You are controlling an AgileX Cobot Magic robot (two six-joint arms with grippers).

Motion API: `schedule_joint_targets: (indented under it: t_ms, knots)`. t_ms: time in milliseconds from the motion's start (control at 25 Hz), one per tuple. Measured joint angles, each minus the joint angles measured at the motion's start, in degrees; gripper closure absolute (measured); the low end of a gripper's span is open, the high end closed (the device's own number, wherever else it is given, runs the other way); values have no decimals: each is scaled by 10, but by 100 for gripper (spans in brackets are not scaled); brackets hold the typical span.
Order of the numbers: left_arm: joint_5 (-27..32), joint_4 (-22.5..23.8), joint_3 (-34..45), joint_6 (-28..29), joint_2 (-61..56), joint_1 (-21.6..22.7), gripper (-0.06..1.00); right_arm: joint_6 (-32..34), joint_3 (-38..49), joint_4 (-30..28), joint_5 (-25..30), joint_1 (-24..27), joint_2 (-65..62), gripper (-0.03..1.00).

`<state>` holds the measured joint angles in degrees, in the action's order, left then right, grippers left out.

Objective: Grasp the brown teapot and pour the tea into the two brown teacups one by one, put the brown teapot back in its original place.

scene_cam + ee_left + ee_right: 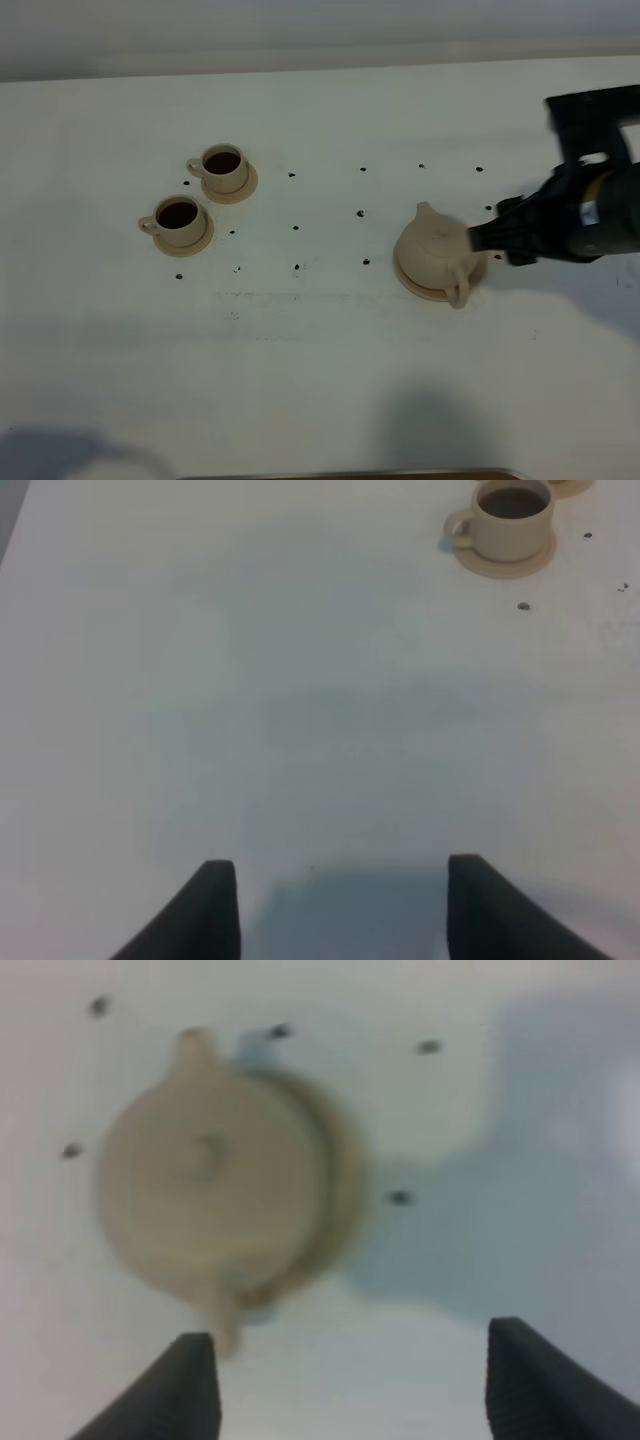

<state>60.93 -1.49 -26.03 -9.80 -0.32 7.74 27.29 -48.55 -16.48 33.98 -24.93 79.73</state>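
Clearing away is step in hand, judging by layout: teapot [435,253] sits on coaster [408,282], both cups [181,219] [223,166] dark with tea. Right gripper [350,1385] spread wide, empty, near handle; should lift straight off, avoid nudging handle. Left gripper [340,905] parted, empty.

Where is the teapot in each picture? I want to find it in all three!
Exterior high view: the teapot sits right of the middle, on its round coaster, close to the right hand.
Left wrist view: the teapot is not in it; only one full teacup shows.
Right wrist view: the teapot is blurry, in the upper left part.
Shared landmark: the coaster peeking out under the teapot.
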Motion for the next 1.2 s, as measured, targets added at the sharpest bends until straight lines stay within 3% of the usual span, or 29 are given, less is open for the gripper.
schedule_joint_targets:
  t_ms: [360,600,840,1200]
  knots:
    - [0,0,0,0,0,0,42,34,0,-76,102,4,-182,42]
    - [0,0,0,0,0,0,42,51,0,-120,222,10,-289,42]
    - [0,0,0,0,0,0,42,38,0,-103,297,10,-377,42]
    - [0,0,0,0,0,0,42,-25,0,-49,302,10,-439,42]
